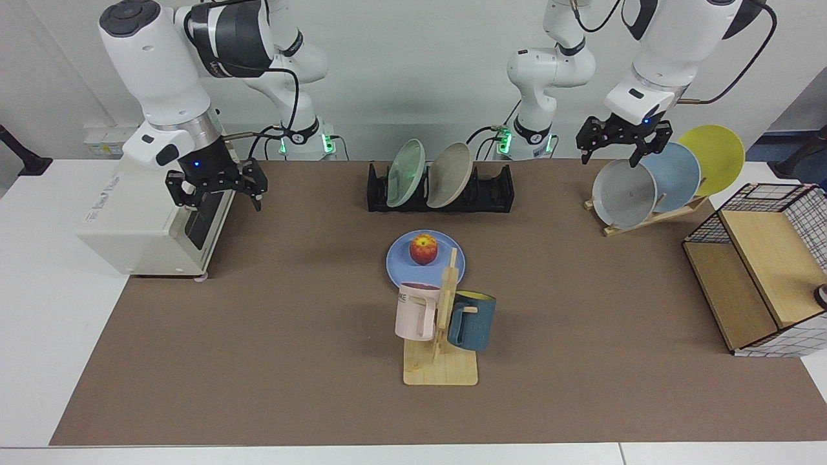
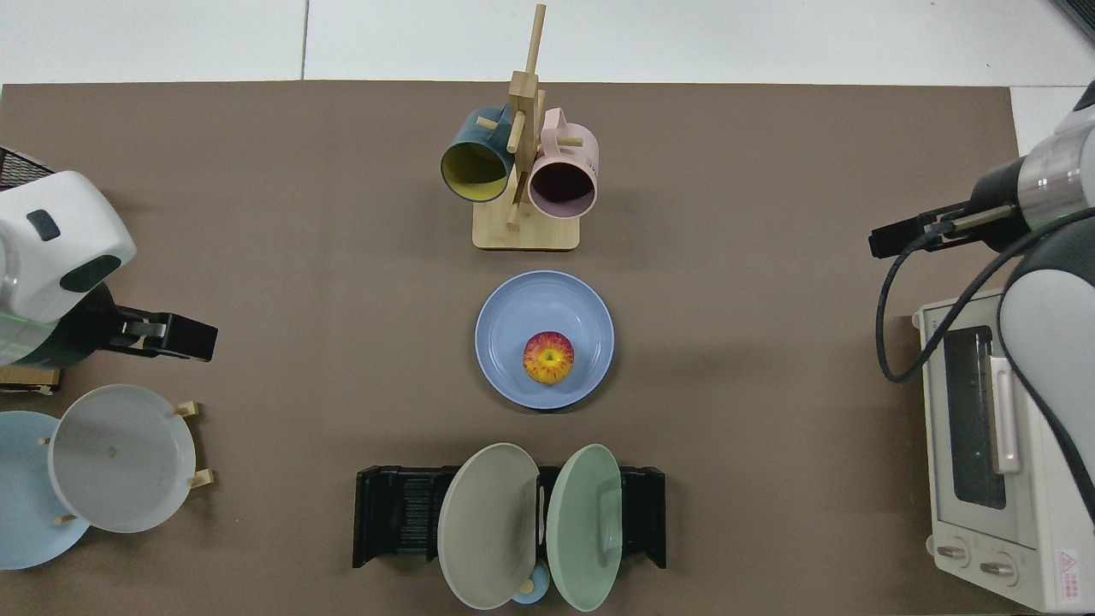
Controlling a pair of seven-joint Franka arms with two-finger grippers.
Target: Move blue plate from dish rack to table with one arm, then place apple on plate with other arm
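Both end effectors are released and carry nothing: the right end effector (image 1: 216,192) hangs with its fingers spread in front of the toaster oven (image 1: 152,200) at one end of the table (image 1: 258,361), well apart from the work, and the left end effector (image 1: 619,147) hovers with open fingers high over the table, off to the mug-tree side of the grey plate (image 1: 623,192) on the slanted wooden stand (image 1: 646,218) near the opposite end. Outward from them, the blue plate (image 1: 425,259) lies flat on the brown mat near the middle of the table, between the black dish rack (image 1: 440,188) toward the robots' edge and the mug tree (image 1: 442,323) toward the far edge. On it sits the apple (image 1: 423,248), off-centre toward the rack side, as the top view also shows (image 2: 548,358). Two other plates, one green and one beige, lean in the rack. Judging by this layout, both steps look done, so the remaining risks are small. The apple is round and rests near the centre of the shallow plate, so a bump to the table or plate could roll it off. The left end effector is well clear of the grey plate's upper edge. The right arm's cable hangs loose beside the oven and could snag it.
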